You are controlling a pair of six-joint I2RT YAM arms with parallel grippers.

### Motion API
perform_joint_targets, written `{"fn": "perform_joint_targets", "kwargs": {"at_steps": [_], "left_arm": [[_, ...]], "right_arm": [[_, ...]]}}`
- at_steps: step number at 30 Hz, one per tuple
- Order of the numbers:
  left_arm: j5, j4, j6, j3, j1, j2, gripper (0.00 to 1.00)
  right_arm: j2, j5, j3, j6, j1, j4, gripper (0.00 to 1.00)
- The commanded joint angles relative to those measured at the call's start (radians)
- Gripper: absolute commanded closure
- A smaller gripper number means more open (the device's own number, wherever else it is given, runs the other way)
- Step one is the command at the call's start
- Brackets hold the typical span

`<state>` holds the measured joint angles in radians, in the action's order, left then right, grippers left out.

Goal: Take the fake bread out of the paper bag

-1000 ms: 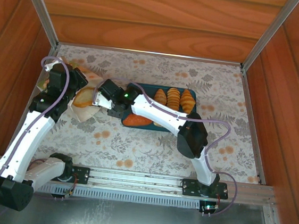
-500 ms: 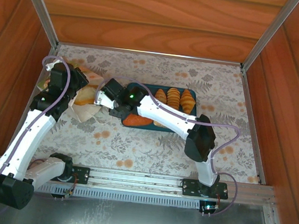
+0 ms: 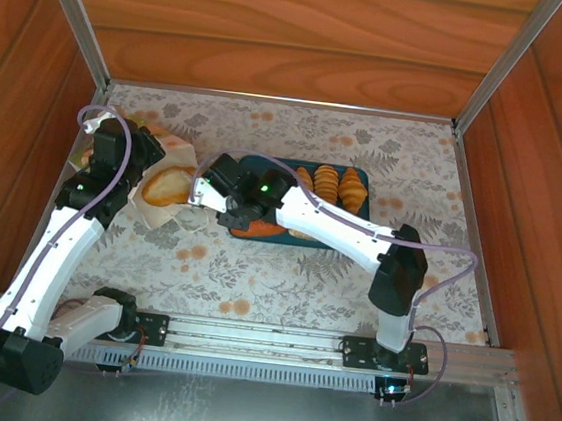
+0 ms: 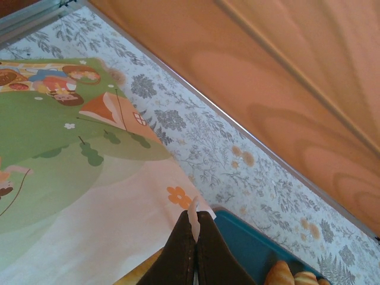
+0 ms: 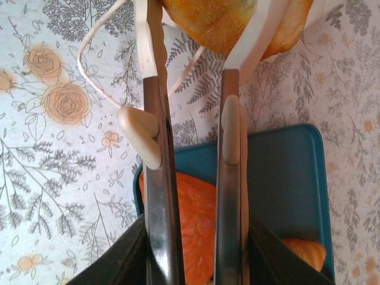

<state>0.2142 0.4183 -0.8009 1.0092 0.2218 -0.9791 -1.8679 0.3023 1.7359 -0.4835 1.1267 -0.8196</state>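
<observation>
The paper bag [image 3: 162,148] lies on its side at the left, its green printed panel [image 4: 53,154] facing the left wrist camera. My left gripper [image 4: 196,221] is shut on the bag's upper edge at its mouth. My right gripper [image 5: 196,252] is shut on metal tongs [image 5: 155,178] with white tips. Those tips pinch a golden piece of fake bread [image 5: 217,21] just at the bag's mouth [image 3: 168,187]. A white cord handle [image 5: 98,35] loops on the cloth beside the tongs. More fake bread lies on a teal tray [image 3: 363,176]: croissants [image 3: 326,183] and an orange piece [image 5: 193,219].
Wooden walls [image 3: 279,39] close in the flower-printed table on three sides. The tray [image 5: 285,172] sits directly under my right wrist, right of the bag. Another pastry [image 5: 304,250] lies on the tray by my right finger.
My right arm has drawn back to the right, its elbow swinging out, and the bread in the tongs shows more at the bag's mouth. The left arm has stayed put.
</observation>
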Motion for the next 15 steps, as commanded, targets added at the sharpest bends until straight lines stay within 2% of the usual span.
{"fn": "perform_joint_targets", "kwargs": {"at_steps": [1,15], "left_arm": [[0.026,-0.003,0.019,0.023,-0.009,0.023,1.0],[0.047,-0.003,0.028,0.014,-0.009,0.038,1.0]], "right_arm": [[0.088,0.005,-0.036,0.028,0.01,0.003,0.63],[0.338,0.116,-0.226,0.075,0.009,-0.034,0.64]]}}
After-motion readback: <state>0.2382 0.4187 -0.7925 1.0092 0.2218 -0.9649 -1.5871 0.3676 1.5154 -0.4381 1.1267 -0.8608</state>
